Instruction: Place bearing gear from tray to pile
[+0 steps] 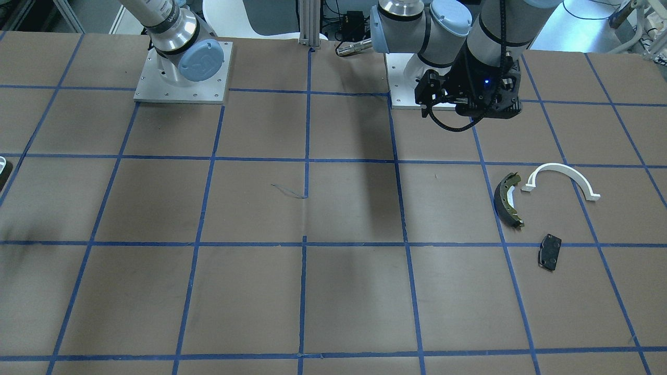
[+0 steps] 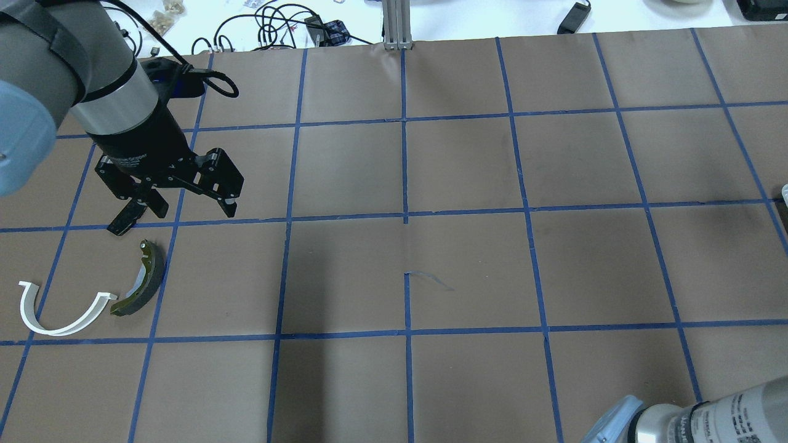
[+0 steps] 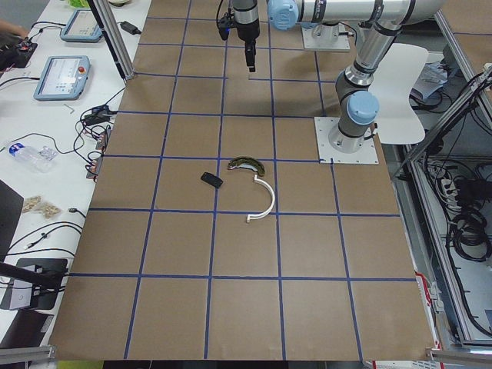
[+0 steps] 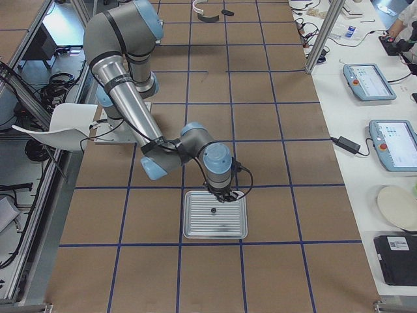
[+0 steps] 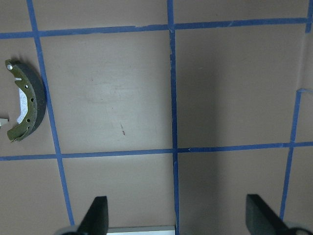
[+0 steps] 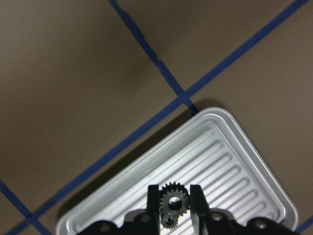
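In the right wrist view my right gripper (image 6: 173, 198) is shut on a small black bearing gear (image 6: 172, 201), over a ribbed silver tray (image 6: 230, 161). The exterior right view shows this gripper (image 4: 221, 194) over the tray's (image 4: 228, 228) far edge, with a tiny dark spot (image 4: 213, 210) on the tray. The pile lies far away by the left arm: an olive-green brake shoe (image 1: 508, 200), a white half-ring arch (image 1: 555, 167) and a flat black brake pad (image 1: 549, 252). My left gripper (image 2: 178, 212) hangs open and empty above the table, just beyond the brake shoe (image 2: 143, 287).
The right arm's base plate (image 1: 182, 73) is bolted to the table. A side bench holds control tablets (image 4: 370, 81) and a white plate (image 4: 397, 207). An aluminium post (image 2: 397, 24) stands at the table's far edge. A sliver of the tray's rim (image 1: 2, 167) shows at the front view's left edge.
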Controlling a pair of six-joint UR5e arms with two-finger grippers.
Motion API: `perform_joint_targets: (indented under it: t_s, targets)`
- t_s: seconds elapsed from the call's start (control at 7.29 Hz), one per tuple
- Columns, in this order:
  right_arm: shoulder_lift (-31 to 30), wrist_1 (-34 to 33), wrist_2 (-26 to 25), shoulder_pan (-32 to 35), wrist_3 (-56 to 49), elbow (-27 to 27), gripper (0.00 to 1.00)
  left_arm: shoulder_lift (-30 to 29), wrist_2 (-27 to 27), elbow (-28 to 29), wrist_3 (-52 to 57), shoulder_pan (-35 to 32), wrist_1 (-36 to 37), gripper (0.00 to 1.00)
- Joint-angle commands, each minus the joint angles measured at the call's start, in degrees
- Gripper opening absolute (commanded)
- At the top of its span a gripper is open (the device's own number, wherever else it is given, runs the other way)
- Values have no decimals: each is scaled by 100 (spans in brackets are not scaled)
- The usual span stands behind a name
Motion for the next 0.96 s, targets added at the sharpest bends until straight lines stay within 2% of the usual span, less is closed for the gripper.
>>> perform_joint_targets:
  t_s: [0.0,0.27,0.69,0.82]
  targets:
    - [-636,156,-47,1098,2023,579,20,-5,33,-8,-2,0,2,100]
    - [-1165,191,-57,2318,4129,1002,21,4,33,-8,-89,9,2,100]
    - [-1149,112,-22,4156,7793,1110,22,-23,24,-113,-345,0,98,100]
    - [-1105,94,57,4684,8701,1101,24,-23,33,-131,-327,0,246,100]
